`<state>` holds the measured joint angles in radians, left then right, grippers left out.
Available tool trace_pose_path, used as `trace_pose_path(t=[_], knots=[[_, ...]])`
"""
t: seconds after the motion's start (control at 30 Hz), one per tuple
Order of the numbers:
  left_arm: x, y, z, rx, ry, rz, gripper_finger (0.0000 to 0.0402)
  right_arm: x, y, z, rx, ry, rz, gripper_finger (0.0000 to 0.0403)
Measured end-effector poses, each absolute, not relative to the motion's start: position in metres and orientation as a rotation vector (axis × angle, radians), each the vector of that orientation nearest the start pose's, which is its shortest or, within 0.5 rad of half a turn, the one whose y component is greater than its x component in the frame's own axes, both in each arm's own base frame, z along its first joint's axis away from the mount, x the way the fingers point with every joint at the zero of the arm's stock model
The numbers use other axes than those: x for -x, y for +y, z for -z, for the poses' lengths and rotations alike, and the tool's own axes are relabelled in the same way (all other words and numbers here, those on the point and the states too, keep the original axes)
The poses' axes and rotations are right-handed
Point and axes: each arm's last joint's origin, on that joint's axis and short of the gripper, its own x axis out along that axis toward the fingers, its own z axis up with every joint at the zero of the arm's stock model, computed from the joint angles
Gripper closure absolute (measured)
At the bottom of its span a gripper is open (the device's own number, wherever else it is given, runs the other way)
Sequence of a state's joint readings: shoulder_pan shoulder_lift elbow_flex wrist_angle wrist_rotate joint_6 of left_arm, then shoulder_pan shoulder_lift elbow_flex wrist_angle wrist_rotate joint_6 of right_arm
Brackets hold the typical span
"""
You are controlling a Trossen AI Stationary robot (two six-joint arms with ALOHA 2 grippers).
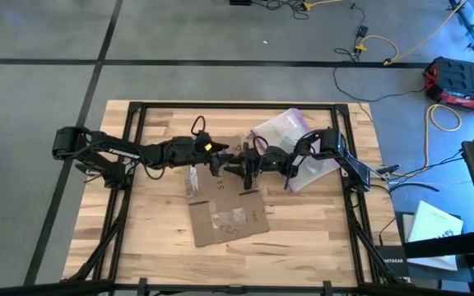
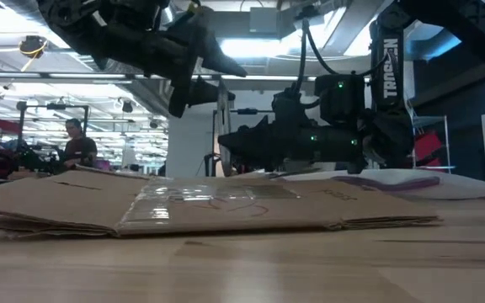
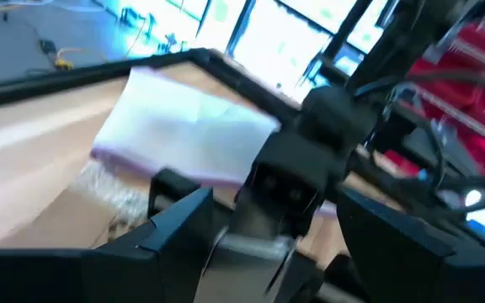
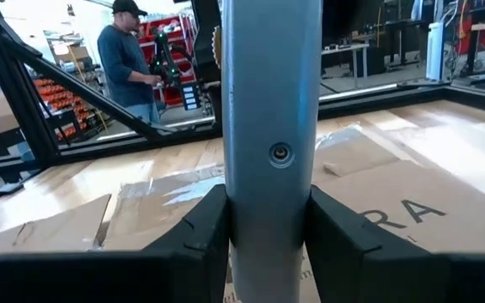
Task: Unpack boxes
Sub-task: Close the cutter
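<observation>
Start from the box, opened out flat at the middle of the surface, clear tape shining across its panels. Just above its far half, find the right tool clamped on the grey knife, fingers pressed to both its sides. Opposite it, note the left tool, fingers partly spread either side of the knife's end and apparently not touching it (hard to judge from the wrist view). Judge the step as a handover or re-grip of the knife before cutting tape. Centre the left fingers on the knife first, close squarely, and release with the right only once the grip looks firm; otherwise risk a drop onto the cardboard. Then lower gently to the tape line, blade shallow. Leave alone the bag beyond, at the far right. Ignore the person in the room behind.
</observation>
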<state>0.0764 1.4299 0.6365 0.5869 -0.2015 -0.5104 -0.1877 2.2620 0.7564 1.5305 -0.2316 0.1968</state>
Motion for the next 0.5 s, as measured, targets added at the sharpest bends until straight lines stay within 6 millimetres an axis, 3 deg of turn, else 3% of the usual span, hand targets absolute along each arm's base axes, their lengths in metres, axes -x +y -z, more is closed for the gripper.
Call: trace_pose_path(t=[0.5], knots=[[-0.2905,0.0306,-0.2157,0.543,0.102,-0.33,0.0163,-0.3544,-0.0619,-0.0654,-0.187,0.002,-0.016,0.0299]])
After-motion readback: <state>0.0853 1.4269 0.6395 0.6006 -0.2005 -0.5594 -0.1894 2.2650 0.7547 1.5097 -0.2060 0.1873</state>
